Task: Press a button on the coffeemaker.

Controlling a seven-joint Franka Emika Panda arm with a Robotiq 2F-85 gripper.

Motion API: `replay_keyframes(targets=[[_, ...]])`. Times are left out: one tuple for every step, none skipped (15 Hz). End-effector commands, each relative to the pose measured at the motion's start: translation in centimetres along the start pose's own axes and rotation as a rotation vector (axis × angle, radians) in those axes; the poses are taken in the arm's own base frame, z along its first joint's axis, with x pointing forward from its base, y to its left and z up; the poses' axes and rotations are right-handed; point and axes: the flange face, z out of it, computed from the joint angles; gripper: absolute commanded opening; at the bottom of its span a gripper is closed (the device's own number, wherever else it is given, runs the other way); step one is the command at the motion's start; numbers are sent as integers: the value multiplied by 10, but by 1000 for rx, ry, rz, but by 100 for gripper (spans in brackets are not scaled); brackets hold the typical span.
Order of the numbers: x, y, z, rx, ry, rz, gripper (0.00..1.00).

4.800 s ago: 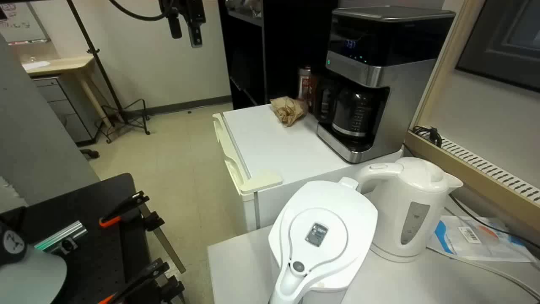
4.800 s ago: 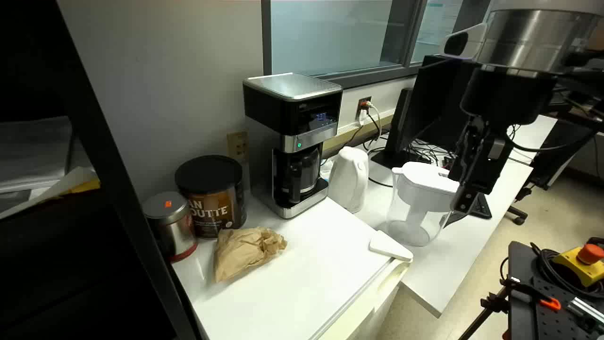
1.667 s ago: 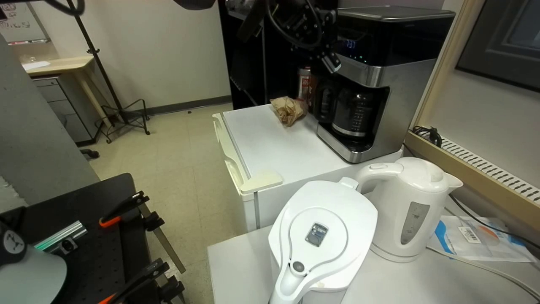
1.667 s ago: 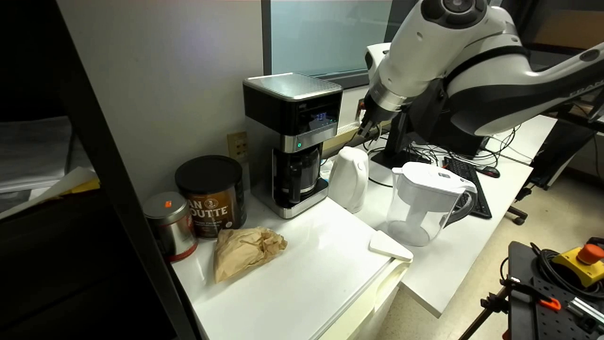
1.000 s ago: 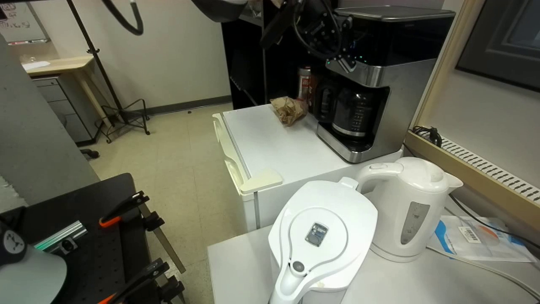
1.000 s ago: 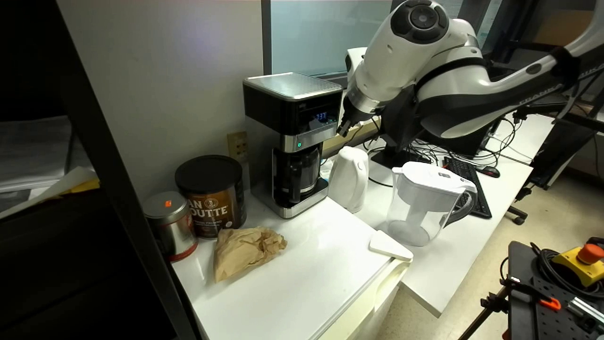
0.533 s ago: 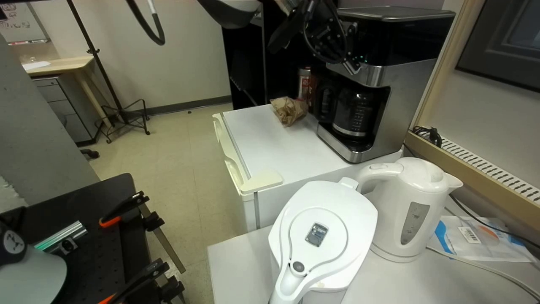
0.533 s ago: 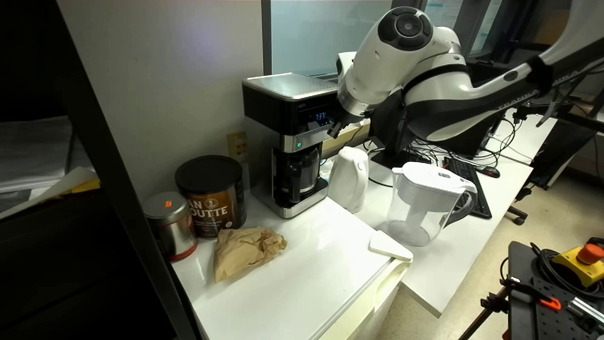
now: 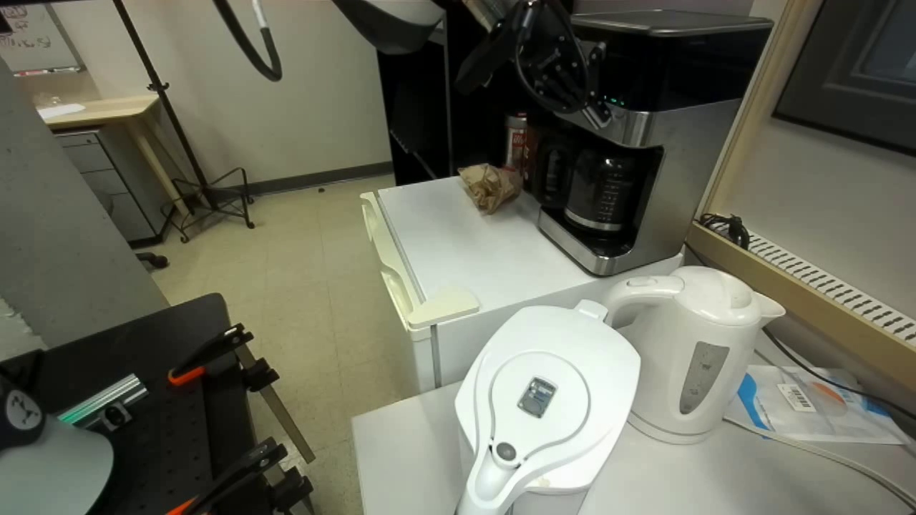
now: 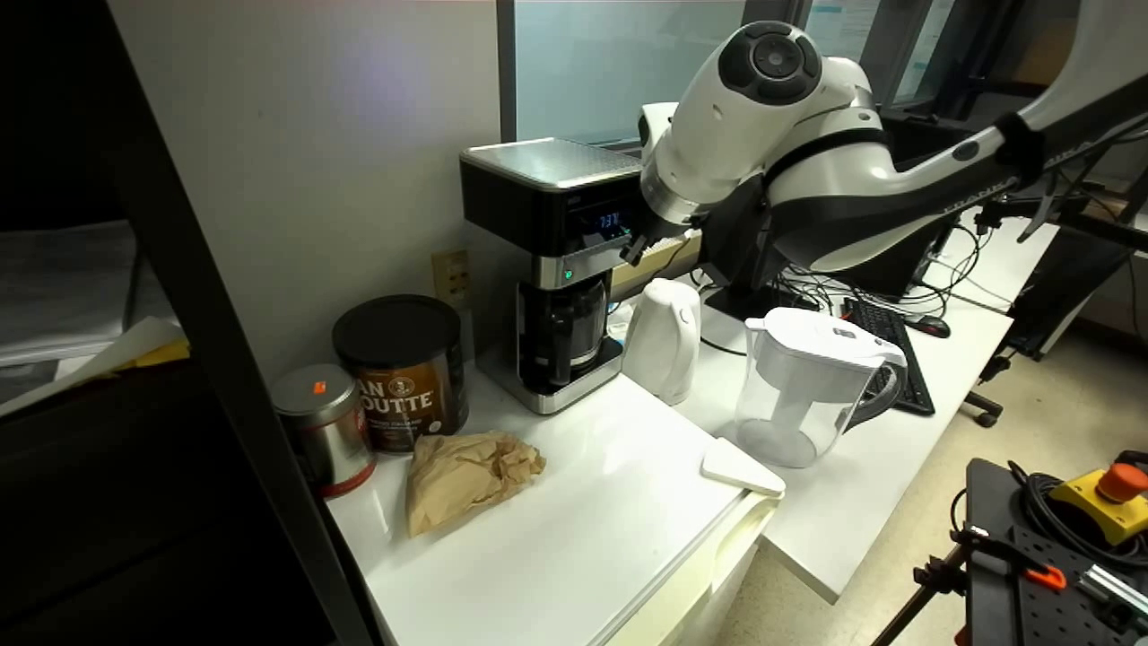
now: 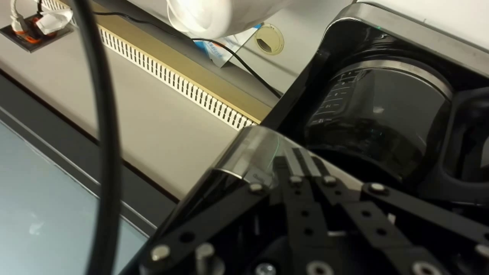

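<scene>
The coffeemaker (image 10: pixel 516 211), black with a silver-grey front band (image 9: pixel 633 129) and a dark glass carafe (image 9: pixel 597 187), stands upright on a white surface. Its blue clock (image 10: pixel 610 221) and a round green-lit button (image 10: pixel 568 274) show in an exterior view. Small green lights (image 9: pixel 614 101) sit just above the band. My gripper (image 9: pixel 600 118) is shut, nothing between its fingers, tips at the band near these lights. In the wrist view the fingertips (image 11: pixel 292 162) lie over the shiny band (image 11: pixel 248 149) and seem to touch it; the exact contact spot is hidden.
A white kettle (image 10: pixel 664 341) and a water-filter pitcher (image 10: pixel 798 386) stand beside the coffeemaker. On its other side are a coffee tin (image 10: pixel 404 395), a smaller can (image 10: pixel 327 431) and a crumpled paper bag (image 10: pixel 471 480). A wall rail (image 9: pixel 809 279) runs behind.
My gripper has travelled from farther out in the room to the coffeemaker's front. Over the last half second it has barely moved, sinking slightly. The coffeemaker seems to have shifted a tiny bit.
</scene>
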Motion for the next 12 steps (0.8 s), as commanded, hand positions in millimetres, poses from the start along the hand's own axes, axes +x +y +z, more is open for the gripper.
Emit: replay_keyframes(targets=[[-10, -1, -21, 3, 40, -36, 0], [-16, -2, -28, 3, 49, -56, 0], [-20, -3, -34, -2, 59, -72, 0], [-26, -4, -42, -5, 70, -93, 0], [-31, -5, -50, -9, 81, -117, 0], [-38, -5, -58, -21, 94, -141, 0], [-44, -5, -66, -29, 108, -169, 0], [-52, -6, -74, -38, 121, -202, 0], [-60, -6, -81, -48, 135, -228, 0], [-66, -7, -88, -56, 151, -251, 0], [-73, -8, -94, -65, 162, -269, 0], [-80, -9, -100, -71, 174, -287, 0]])
